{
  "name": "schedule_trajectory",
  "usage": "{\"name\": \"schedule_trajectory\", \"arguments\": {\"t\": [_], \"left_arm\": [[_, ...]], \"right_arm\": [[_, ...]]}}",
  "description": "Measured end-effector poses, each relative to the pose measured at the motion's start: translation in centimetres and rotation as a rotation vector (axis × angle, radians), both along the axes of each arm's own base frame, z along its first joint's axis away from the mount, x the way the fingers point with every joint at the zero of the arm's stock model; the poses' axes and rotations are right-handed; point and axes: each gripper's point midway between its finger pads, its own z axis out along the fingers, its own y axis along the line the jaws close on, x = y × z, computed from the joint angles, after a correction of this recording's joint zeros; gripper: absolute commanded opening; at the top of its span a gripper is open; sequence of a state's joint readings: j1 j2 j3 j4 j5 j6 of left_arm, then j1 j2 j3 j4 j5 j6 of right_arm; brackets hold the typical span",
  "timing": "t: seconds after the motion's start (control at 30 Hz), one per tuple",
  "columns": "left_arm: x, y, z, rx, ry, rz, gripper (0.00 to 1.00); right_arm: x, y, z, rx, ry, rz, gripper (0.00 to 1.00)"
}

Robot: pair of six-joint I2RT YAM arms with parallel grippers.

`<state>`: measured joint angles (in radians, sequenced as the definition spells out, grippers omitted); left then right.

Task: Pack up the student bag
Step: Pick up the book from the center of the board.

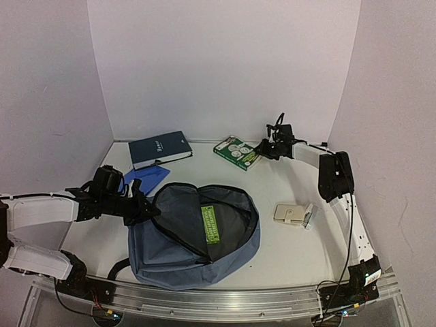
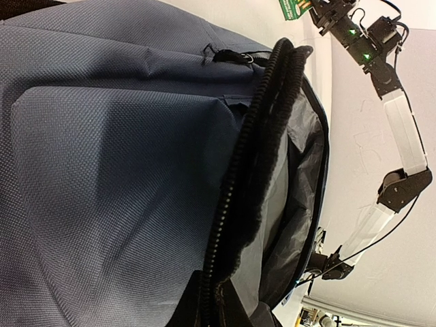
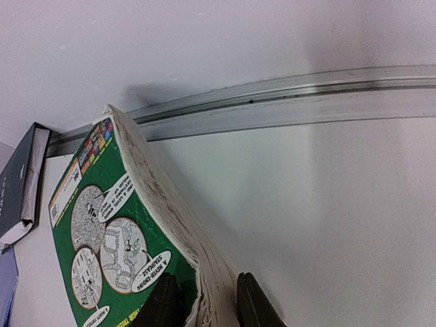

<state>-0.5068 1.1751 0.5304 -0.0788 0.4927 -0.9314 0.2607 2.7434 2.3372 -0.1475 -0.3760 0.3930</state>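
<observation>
Big slate-blue fabric backpack (image 1: 170,252) sat by table (image 1: 293,252) near edge, left of middle, main compartment gaping. Left jaws were clamped on black zipper rim (image 2: 252,170), tugging mouth wide, guessing so stuff could drop in. Right jaws, up at far edge, pinched green paperback book (image 3: 116,252) by its pages, lying nearly flat. Probably next in.

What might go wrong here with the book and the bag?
The right claw pinches the green book only by its page edge, so it may slip or fan open when lifted. The left claw holds the student bag open by its rim; if that slips, the opening could sag shut.
</observation>
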Motion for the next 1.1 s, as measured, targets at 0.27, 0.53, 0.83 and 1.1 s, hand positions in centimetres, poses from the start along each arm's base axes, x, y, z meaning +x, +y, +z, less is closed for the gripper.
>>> {"name": "schedule_trajectory", "arguments": {"t": [0.27,0.53,0.83,1.1], "left_arm": [[-0.1,0.0,-0.1,0.001,0.004,0.001,0.03],[0.2,1.5,-0.5,0.053,-0.011,0.075,0.55],[-0.4,6.2,-0.7,0.247,-0.015,0.227,0.85],[3.2,6.7,10.2,0.271,-0.312,0.259,1.0]], "right_arm": [[-0.5,0.2,0.5,0.059,-0.007,-0.011,0.0],[-4.1,0.0,5.3,0.115,-0.01,-0.004,0.0],[-9.1,1.3,19.0,0.2,-0.168,0.118,0.0],[-17.0,3.0,29.5,0.284,-0.28,0.289,0.0]]}}
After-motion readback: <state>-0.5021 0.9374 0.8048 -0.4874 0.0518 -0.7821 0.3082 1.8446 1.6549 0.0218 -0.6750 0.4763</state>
